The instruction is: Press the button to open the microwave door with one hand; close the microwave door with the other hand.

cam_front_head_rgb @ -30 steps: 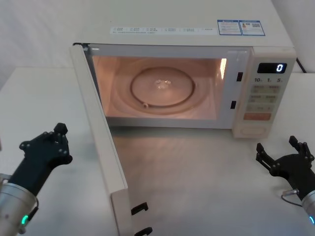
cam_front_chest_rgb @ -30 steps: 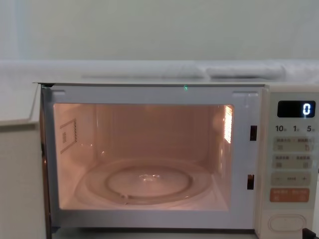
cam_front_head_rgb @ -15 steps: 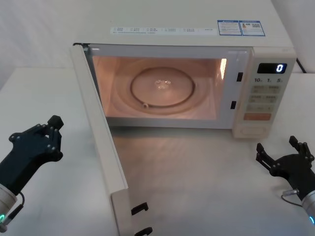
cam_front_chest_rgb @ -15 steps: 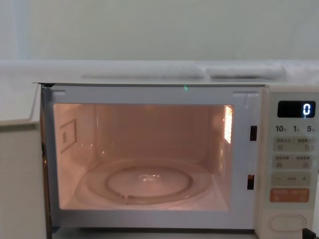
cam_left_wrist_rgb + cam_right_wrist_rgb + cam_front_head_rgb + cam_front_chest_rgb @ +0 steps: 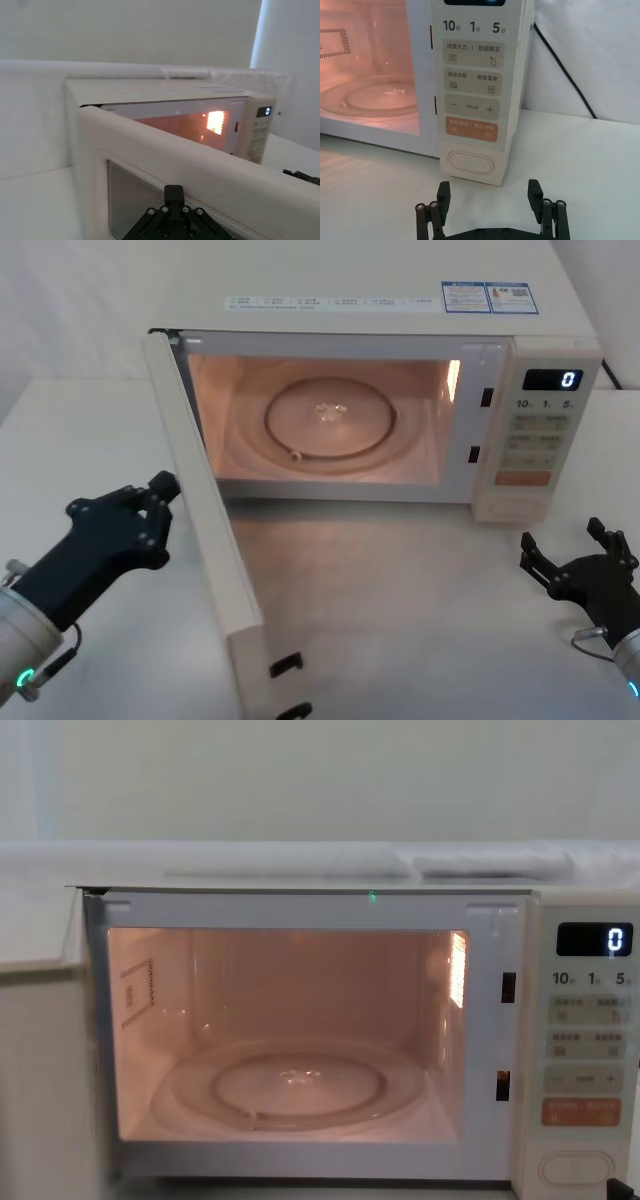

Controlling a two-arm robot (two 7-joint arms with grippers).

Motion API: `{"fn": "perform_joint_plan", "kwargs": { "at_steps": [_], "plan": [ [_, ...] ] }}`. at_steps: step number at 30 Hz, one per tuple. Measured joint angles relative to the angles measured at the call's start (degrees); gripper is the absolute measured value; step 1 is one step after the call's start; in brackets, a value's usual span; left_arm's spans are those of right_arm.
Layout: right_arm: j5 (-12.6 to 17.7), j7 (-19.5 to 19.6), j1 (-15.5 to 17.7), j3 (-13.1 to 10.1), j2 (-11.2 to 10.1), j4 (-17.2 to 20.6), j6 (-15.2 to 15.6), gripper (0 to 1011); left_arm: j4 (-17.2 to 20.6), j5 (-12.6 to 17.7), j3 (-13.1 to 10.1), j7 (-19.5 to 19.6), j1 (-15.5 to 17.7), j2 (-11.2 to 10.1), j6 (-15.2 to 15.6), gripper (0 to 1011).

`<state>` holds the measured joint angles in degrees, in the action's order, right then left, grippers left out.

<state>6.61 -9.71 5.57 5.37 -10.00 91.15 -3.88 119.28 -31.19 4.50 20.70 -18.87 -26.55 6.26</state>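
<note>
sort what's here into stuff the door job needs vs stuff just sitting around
Job:
- door, swung open
- button, wide cream key at the panel's foot
- left tool, at the door's outer face
- right tool, open, in front of the button

Just there:
- glass turntable
- orange key
- display showing 0
- black cable

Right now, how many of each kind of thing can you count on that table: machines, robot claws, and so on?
Cream-white microwave with its door swung open: 1
Black boxy robot grippers: 2, the left gripper by the door's outer face, the right gripper open in front of the control panel
Round glass turntable inside the lit cavity: 1
Total: 4
</note>
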Motion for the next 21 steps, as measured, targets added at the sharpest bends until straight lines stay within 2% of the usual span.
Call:
{"fn": "perform_joint_plan", "kwargs": {
  "at_steps": [10, 16, 21],
  "plan": [
    [0.0, 0.0, 0.0, 0.0, 0.0, 0.0, 0.0, 1001, -0.54, 0.39, -4.36, 0.39, 3.74, -2.04, 0.68, 0],
    [0.0, 0.0, 0.0, 0.01, 0.0, 0.0, 0.0, 1001, -1.43, 2.14, -8.35, -0.17, 7.56, -2.83, 1.51, 0],
    [0.0, 0.0, 0.0, 0.0, 0.0, 0.0, 0.0, 1001, -2.84, 4.02, -12.13, -2.15, 11.19, -2.23, 2.29, 0]
  ]
}}
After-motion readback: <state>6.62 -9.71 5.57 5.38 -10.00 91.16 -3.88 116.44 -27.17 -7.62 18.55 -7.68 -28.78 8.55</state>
